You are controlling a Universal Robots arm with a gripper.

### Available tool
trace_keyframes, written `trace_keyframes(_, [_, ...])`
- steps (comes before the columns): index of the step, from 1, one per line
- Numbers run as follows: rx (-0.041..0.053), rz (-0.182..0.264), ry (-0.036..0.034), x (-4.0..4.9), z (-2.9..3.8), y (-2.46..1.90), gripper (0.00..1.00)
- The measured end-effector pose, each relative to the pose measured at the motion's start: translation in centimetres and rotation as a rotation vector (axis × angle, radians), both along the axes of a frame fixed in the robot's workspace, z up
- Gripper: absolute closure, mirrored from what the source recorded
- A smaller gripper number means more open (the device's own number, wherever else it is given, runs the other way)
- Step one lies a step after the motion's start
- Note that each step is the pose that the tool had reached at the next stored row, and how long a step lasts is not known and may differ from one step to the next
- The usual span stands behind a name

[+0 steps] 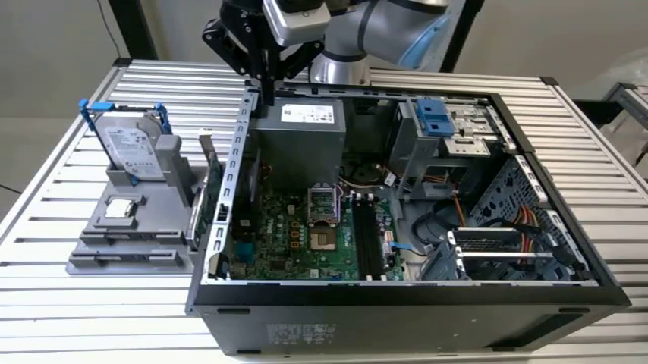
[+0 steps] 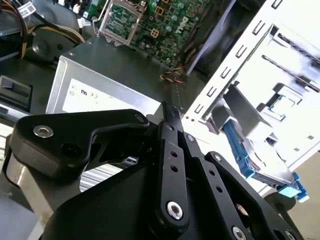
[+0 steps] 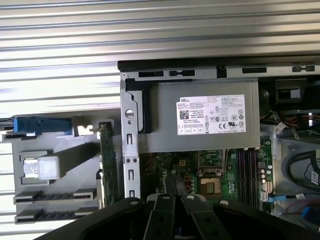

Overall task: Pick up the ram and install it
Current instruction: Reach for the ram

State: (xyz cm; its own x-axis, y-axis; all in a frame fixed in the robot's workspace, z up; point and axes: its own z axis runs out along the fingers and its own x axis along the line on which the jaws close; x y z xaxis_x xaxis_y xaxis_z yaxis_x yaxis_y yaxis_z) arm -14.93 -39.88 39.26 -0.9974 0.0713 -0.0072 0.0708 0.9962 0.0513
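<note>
**A:** The end effector (image 1: 269, 92) is pressed together, holding nothing. It hangs right above the case wall (image 1: 240, 152) and the power supply (image 1: 299, 140).

**B:** And the ram (image 3: 106, 160)?

**A:** It's lower down, across that wall, well away from the end effector. It stands on edge in the grey rack (image 1: 132, 227) on the counter (image 1: 61, 318).

**B:** What's the risk?

**A:** Going down while closed, it would probably knock the power supply or catch the wall, since they sit so close together. The memory slots (image 1: 366, 235) are farther off, deep in the case. A tilted stick could jam there.
</note>
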Motion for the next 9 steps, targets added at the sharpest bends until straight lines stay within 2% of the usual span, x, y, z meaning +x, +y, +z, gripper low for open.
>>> trace_keyframes(9, [0.0001,0.0,0.0,-1.32,0.0,0.0,1.0])
